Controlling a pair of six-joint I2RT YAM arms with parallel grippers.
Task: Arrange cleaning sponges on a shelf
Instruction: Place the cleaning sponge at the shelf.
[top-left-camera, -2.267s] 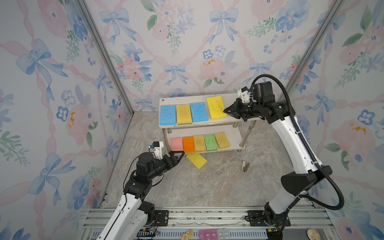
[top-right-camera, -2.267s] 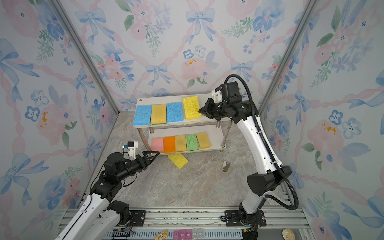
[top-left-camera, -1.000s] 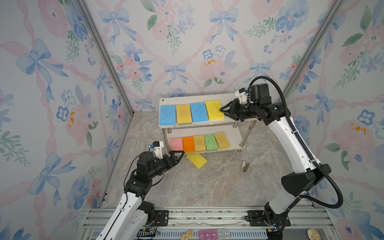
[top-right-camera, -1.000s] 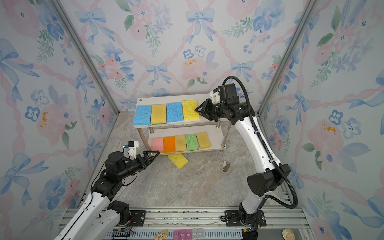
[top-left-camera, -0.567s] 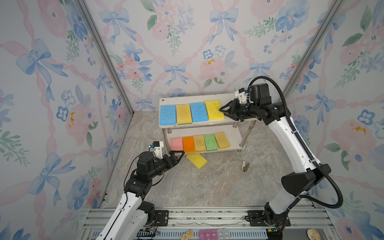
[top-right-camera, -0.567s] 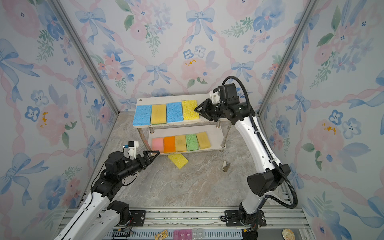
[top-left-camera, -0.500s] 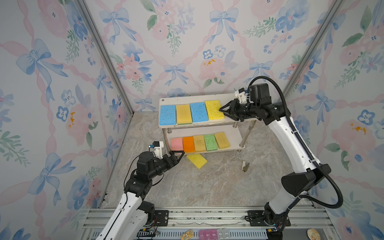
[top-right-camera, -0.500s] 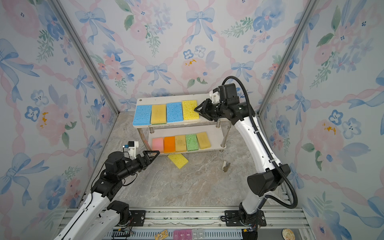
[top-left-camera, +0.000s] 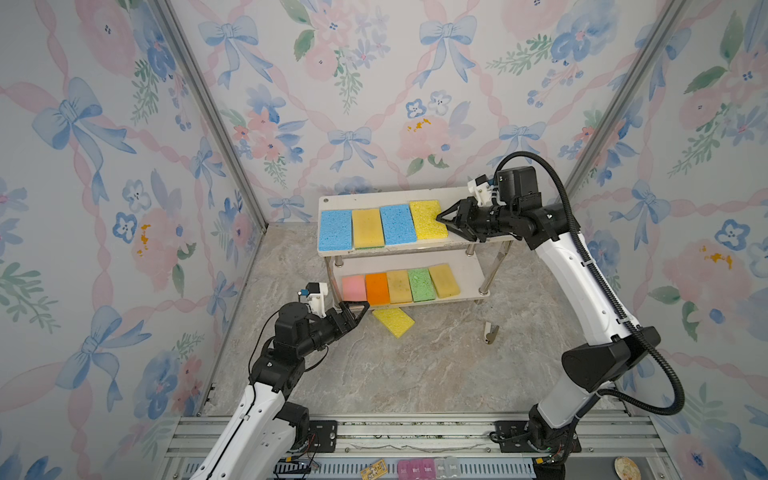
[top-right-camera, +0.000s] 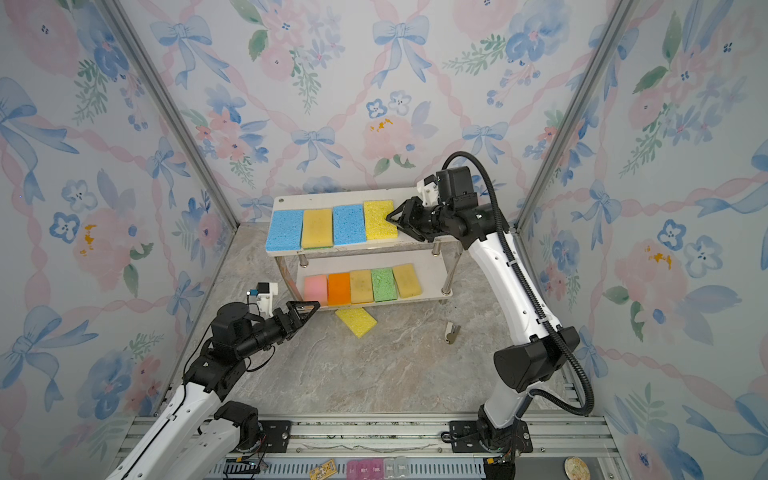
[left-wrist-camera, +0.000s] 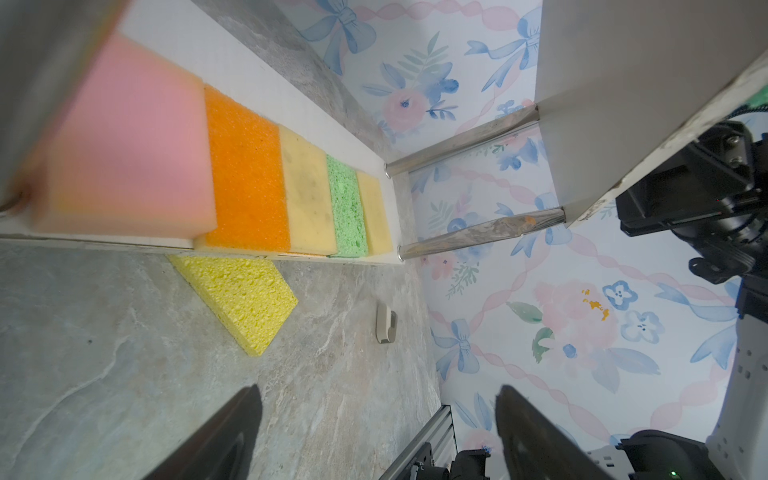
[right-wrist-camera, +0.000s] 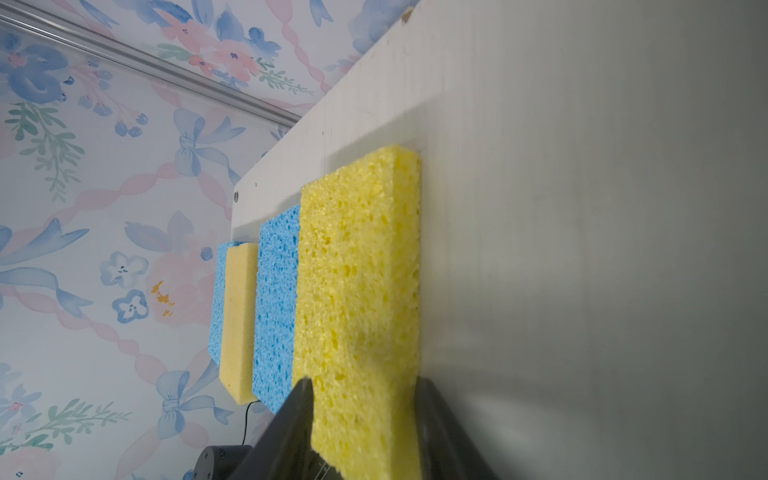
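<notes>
Yellow porous rectangular floor sponge (top-left-camera: 393, 322), lower centre, looks light, squashy: pinch its long edges; left gripper (top-left-camera: 356, 311) gapes empty, right gripper (top-left-camera: 442, 220) straddles top-shelf yellow sponge (top-left-camera: 422, 224), grip unclear.

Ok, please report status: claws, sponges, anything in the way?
Left claw open, empty. Right claw astride bright yellow sponge on top shelf, grip unclear. One loose sponge on floor; nothing blocking it.

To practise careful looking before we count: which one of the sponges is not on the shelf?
The bright yellow sponge lying askew on the floor in front of the shelf; the other nine lie in rows on its two boards.
</notes>
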